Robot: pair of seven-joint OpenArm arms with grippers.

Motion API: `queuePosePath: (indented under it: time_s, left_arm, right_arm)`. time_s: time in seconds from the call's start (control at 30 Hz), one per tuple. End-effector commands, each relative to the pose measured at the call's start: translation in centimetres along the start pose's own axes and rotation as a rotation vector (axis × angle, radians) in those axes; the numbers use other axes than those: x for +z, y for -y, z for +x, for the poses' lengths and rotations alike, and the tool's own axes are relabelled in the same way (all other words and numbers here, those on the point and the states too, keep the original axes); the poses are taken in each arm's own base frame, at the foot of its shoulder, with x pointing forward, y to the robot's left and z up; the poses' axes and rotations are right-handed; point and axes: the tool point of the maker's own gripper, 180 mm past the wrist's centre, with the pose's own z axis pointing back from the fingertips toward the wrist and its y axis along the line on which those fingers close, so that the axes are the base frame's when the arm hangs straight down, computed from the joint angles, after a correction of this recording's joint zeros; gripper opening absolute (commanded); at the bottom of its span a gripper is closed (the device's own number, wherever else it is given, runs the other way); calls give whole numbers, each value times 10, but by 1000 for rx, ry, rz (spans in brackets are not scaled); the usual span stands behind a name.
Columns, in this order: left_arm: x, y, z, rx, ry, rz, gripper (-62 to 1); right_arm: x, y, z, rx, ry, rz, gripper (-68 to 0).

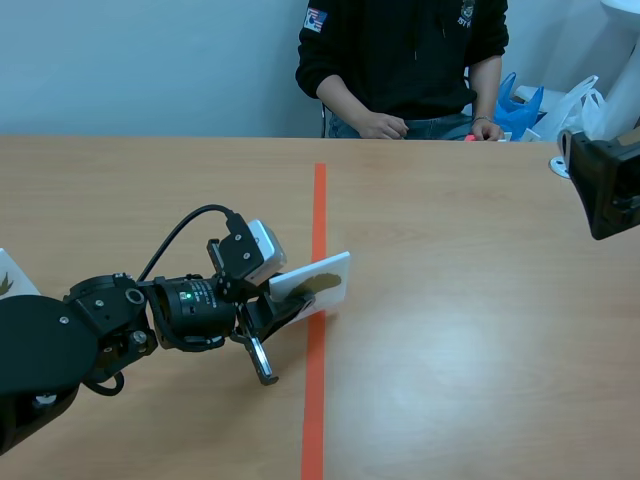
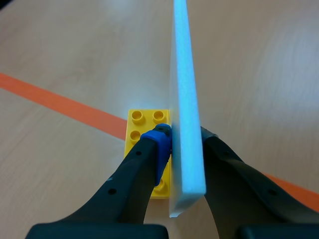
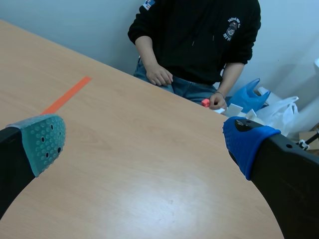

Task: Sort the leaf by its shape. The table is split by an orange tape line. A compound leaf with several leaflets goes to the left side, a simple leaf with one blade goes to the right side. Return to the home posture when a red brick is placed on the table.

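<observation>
A white foam card (image 1: pixel 318 280) with a dark leaf picture on its face stands over the orange tape line (image 1: pixel 316 380), tilted. My left gripper (image 1: pixel 278 303) is shut on the card's near end. In the left wrist view the card (image 2: pixel 187 114) shows edge-on between the two fingers, the blue pad (image 2: pixel 158 144) pressed to its side. A yellow studded brick (image 2: pixel 142 127) lies flat under the card at its foot. The leaf's shape is too small to tell. My right gripper (image 3: pixel 144 144) is open and empty, raised at the table's right edge (image 1: pixel 605 190).
A person in a black top (image 1: pixel 400 50) sits across the table, hands on the far edge, a small red thing (image 3: pixel 205 103) by one hand. Another white card's corner (image 1: pixel 10 280) shows at the left edge. Plastic bags (image 1: pixel 560 105) lie at the back right.
</observation>
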Motion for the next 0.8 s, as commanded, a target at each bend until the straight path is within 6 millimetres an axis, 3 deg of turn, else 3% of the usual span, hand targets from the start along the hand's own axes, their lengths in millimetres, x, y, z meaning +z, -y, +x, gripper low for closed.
queuePosePath:
  time_s: [0.0,0.2,0.33,0.53,0.77]
  left_arm:
    - [1,-6,11,12,45,19,-545]
    - [8,-30,15,67,68,119,-545]
    - [20,-61,17,110,64,225,-545]
    - [54,-106,8,134,25,353,-545]
    - [117,-145,-20,127,-68,471,-545]
  right_arm:
    - [-3,4,19,27,54,-3,4]
    - [-3,4,19,26,54,-3,4]
    - [-3,4,19,26,55,-3,4]
    - [-3,4,19,27,55,-3,4]
    - [-3,4,20,27,59,-3,4]
